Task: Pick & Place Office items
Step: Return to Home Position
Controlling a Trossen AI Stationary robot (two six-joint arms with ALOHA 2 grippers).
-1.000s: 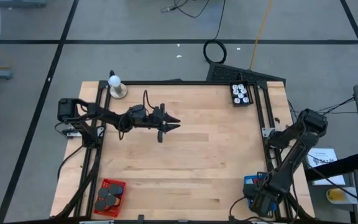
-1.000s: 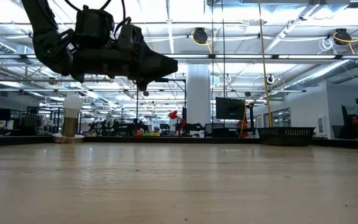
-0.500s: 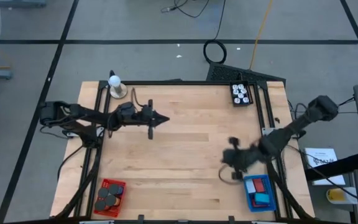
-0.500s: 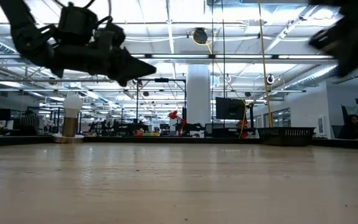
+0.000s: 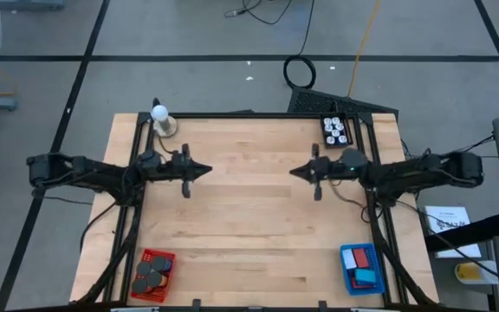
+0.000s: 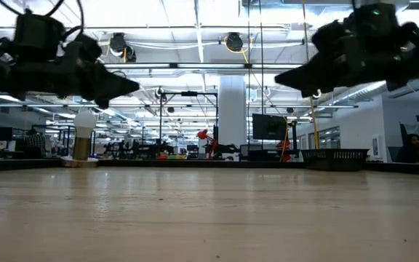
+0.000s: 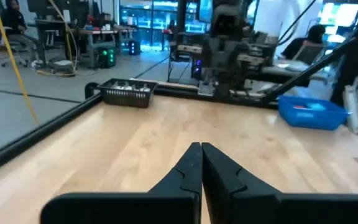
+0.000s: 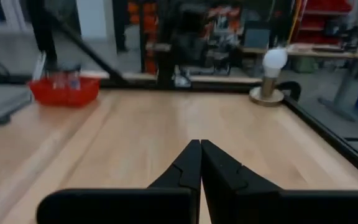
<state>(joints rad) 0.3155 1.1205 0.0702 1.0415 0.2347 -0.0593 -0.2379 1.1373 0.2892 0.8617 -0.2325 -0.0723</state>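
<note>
My left gripper [image 5: 206, 170] hovers over the table's left half, shut and with nothing in it; its closed fingertips [image 7: 201, 146] point toward the right edge. My right gripper [image 5: 293, 172] hovers over the right half, also shut with nothing in it [image 8: 200, 143], and points toward the left edge. The two face each other well above the wood, as the low view shows [image 6: 126, 86] [image 6: 282, 76]. Office items lie in baskets: black discs [image 5: 148, 277] in the red basket [image 5: 154, 258] at the near left, red and blue blocks [image 5: 359, 260] in the blue basket [image 5: 346, 276] at the near right.
A white ball on a round tan base [image 5: 161, 121] stands at the far left corner. A black tray with white pieces [image 5: 336, 131] sits at the far right corner. A black frame rail [image 5: 258, 114] borders the table. Bare wood [image 5: 249, 225] lies between the grippers and the baskets.
My left gripper has drawn back toward the table's left edge, staying level. My right gripper has risen from the blue basket at the near right and swung toward the far side, and now points left over the table's right half.
</note>
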